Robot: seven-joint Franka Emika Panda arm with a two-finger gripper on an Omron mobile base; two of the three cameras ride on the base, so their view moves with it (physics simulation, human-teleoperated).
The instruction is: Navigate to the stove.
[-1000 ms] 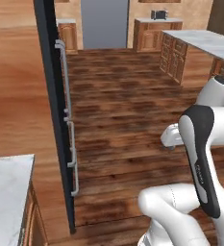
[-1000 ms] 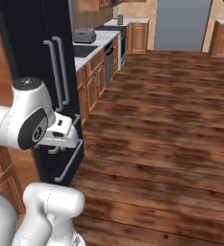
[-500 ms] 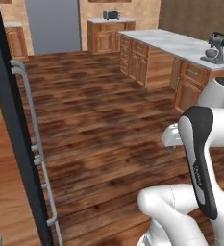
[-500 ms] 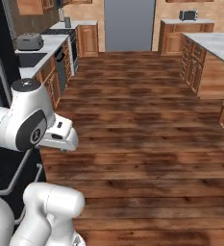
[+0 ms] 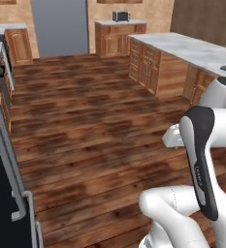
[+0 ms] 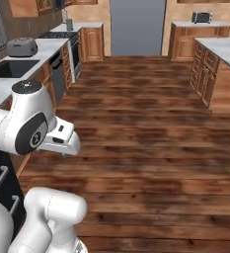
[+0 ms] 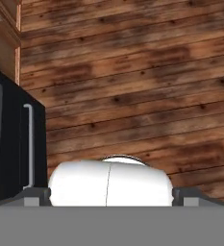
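Ahead-left: stove [image 6: 62, 37] at far end of left counter [image 6: 37, 52], beyond my arm. My fingers' state: cannot tell.

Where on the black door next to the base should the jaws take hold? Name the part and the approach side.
Grip the grey bar handle on the black door, midway along its straight run. Come from the floor side, facing the door, jaws across the bar: it stands off the panel on bent ends, leaving a gap behind.
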